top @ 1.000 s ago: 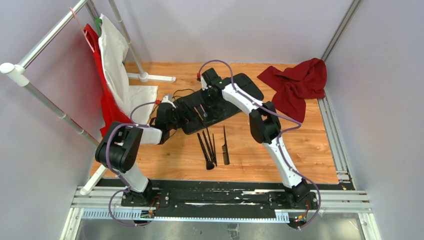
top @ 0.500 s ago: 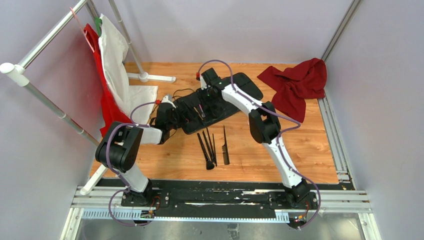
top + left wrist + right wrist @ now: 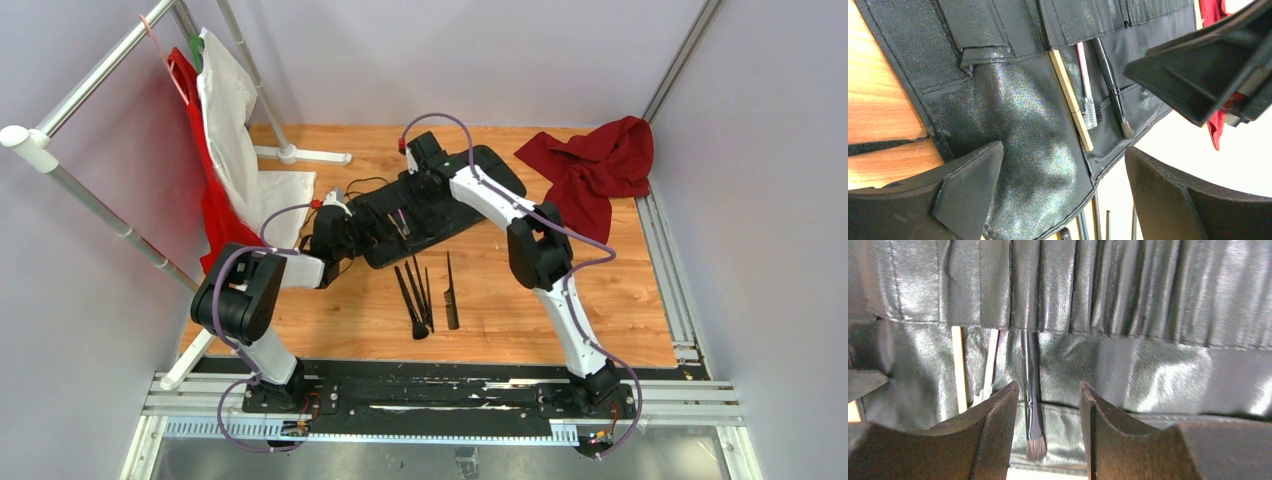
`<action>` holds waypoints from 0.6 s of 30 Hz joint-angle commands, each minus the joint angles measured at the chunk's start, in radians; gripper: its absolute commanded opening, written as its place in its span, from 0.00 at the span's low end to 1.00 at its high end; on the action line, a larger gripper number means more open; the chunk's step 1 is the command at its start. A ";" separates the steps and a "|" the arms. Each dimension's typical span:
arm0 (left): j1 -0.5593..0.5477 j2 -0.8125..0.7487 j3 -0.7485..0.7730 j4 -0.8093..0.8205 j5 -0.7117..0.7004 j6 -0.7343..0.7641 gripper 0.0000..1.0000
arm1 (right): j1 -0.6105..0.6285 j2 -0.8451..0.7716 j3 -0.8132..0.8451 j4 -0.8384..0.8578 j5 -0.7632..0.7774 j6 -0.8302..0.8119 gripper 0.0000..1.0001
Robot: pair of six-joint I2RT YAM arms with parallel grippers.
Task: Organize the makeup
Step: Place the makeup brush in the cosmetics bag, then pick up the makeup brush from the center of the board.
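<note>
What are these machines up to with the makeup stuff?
The robot is filling a black roll-up case with makeup tools. Three sit in its slots: a tan-handled one, a pink-handled one and a black brush. The right claw is open, straddling the black brush; the left claw, open too, hovers over the case. More black brushes and a comb lie loose on the table.

Black case (image 3: pixel 500 172) mid-table; red cloth (image 3: pixel 595 165) far right.

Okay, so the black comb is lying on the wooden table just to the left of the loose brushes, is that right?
Not quite. The top external view shows the black comb lying on the wooden table just to the right of the loose brushes, not to their left.
</note>
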 commanded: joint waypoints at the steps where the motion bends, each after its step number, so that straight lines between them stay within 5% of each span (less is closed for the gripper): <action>1: -0.008 0.019 0.006 -0.016 -0.001 -0.001 0.98 | 0.007 -0.134 -0.071 0.046 0.071 -0.028 0.48; 18: -0.007 0.010 0.008 -0.016 0.002 0.001 0.98 | 0.157 -0.577 -0.734 0.171 0.160 0.079 0.40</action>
